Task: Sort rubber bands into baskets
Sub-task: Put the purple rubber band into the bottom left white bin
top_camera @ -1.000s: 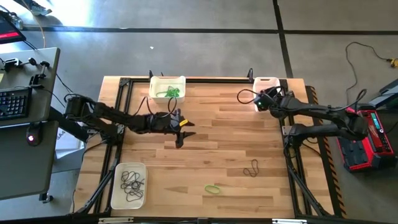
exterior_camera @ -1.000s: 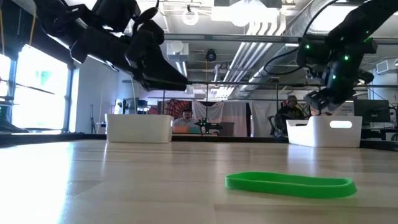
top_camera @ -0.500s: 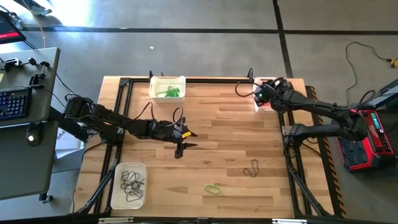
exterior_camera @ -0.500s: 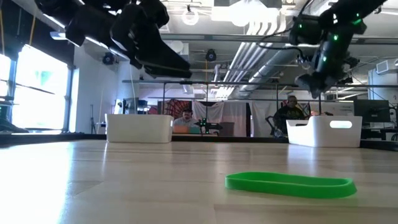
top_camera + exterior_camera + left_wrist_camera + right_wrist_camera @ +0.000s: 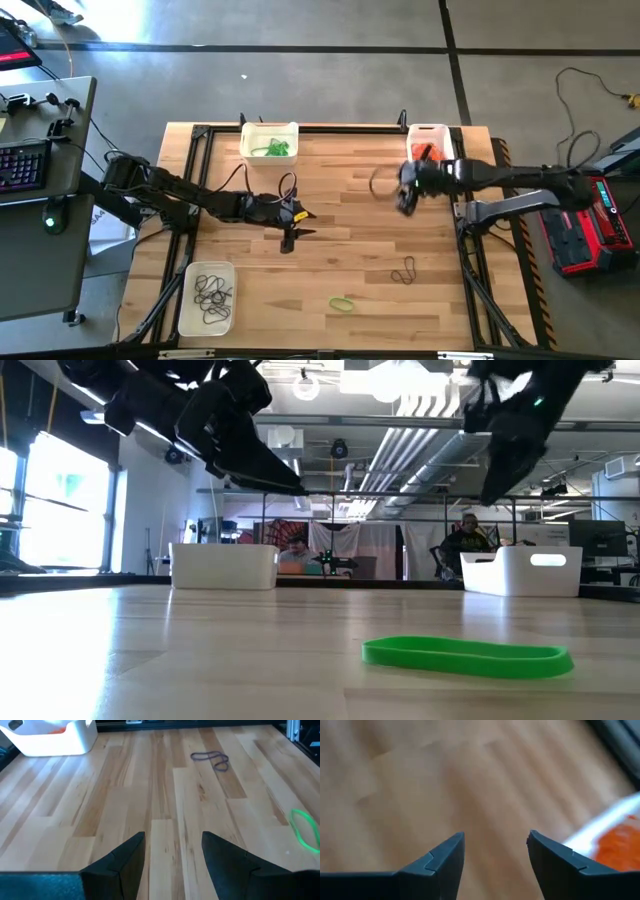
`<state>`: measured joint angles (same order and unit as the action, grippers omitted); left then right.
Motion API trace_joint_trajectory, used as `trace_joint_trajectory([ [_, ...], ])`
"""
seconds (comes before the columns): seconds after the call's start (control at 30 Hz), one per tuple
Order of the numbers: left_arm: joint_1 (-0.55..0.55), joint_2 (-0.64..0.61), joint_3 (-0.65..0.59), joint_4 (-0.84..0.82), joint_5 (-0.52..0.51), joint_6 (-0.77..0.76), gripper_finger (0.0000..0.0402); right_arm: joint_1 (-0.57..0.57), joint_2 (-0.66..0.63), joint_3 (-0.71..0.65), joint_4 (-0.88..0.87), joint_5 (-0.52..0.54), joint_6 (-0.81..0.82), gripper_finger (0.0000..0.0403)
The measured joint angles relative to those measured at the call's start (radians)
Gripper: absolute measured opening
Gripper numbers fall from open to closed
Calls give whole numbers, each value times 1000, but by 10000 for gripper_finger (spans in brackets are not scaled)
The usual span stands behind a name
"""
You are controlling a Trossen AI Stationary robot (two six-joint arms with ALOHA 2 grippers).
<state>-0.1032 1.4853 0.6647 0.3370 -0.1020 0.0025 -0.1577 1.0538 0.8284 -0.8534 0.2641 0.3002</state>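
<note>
Three white baskets stand on the table. The far-left basket holds green rubber bands, the far-right basket orange ones, and the near-left basket dark ones. A dark rubber band and a green rubber band lie flat on the wood near the front. My left gripper hovers open over the table's middle, with bare wood between its fingers. My right gripper hangs open above the wood, just off the far-right basket and holding nothing.
Black frame rails run along the table's left, right and far edges. Bare wood lies between the two grippers and around the loose bands. In the low view the green rubber band lies close to the front. People sit in the room beyond the table.
My right gripper has left the far-right basket and swung toward the table's middle and near side, turning as it went. My left gripper has shifted a little toward the near edge, then kept still. The loose bands have stayed where they were.
</note>
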Motion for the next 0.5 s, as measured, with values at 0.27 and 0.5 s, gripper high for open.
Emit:
trace_joint_trajectory([
  [0.27, 0, 0, 0, -6, 0, 2, 188, 413, 48, 0, -93, -39, 254, 204],
  [0.5, 0, 0, 0, -4, 0, -5, 188, 655, 223, 0, -81, -115, 462, 204],
])
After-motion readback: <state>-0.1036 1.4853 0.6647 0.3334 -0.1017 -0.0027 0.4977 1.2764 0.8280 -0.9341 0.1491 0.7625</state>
